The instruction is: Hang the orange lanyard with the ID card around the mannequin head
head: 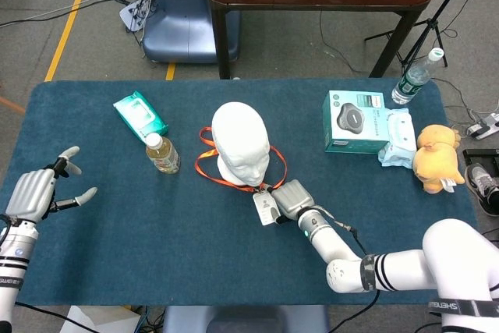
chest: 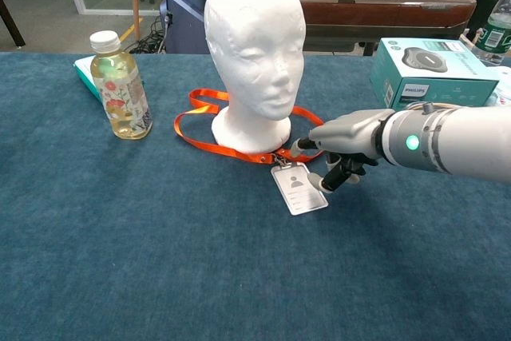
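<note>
Your right hand (chest: 339, 149): grip state can't tell, fingertips beside ID card (chest: 299, 188). Risk: orange lanyard (chest: 204, 113) snags, tips mannequin head (chest: 254, 45) just beyond.

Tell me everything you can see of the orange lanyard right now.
The orange lanyard is a flat ribbon-like strap lying on the blue table, looped around the base of the white mannequin head, with a slack fold at its left. A metal clip joins it to the ID card lying flat in front. The right hand sits beside the clip; contact is unclear.
</note>
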`<state>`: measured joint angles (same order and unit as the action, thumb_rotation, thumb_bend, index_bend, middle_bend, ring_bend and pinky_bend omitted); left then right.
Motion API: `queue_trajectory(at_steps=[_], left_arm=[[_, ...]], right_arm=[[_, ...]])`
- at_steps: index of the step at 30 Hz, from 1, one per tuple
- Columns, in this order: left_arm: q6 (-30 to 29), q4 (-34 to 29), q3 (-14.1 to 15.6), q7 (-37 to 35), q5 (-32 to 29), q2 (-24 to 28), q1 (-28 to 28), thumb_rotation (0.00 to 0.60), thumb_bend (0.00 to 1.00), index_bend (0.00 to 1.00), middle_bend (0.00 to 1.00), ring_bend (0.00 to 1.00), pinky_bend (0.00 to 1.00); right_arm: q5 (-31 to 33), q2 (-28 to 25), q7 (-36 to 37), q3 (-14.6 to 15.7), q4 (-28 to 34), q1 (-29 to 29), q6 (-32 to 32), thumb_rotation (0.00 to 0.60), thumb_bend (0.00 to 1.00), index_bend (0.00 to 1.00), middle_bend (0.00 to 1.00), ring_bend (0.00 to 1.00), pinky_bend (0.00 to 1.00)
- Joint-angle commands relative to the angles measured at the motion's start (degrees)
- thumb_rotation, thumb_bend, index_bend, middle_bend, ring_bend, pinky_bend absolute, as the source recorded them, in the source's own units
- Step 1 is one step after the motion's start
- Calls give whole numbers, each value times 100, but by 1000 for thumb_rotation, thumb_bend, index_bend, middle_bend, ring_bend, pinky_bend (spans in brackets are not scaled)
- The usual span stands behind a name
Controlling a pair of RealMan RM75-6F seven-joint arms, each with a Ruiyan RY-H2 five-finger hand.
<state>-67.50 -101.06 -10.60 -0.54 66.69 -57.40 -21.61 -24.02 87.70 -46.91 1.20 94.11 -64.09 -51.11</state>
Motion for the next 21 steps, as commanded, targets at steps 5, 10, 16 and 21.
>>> queue_trajectory(at_steps=[5, 10, 16, 21], left_arm=[[6, 25, 7, -45, 12, 12, 21, 225, 122, 58, 379, 361, 585], [10, 25, 21, -45, 50, 10, 27, 228, 122, 58, 379, 361, 585], [14, 16, 22, -49, 60, 5, 29, 225, 122, 58, 377, 361, 585], [-5, 5, 18, -53, 68, 16, 41, 227, 122, 58, 376, 361, 585]], right_arm=[[48, -70, -82, 120, 182, -41, -47, 357, 583, 105, 798, 698, 730], [-112, -214, -74, 264, 539, -1, -70, 358, 583, 105, 798, 697, 730], [-179, -326, -58, 401, 858, -4, -27, 359, 583, 105, 802, 701, 735], [-319, -372, -2, 483, 1094, -4, 32, 357, 583, 105, 802, 701, 737]])
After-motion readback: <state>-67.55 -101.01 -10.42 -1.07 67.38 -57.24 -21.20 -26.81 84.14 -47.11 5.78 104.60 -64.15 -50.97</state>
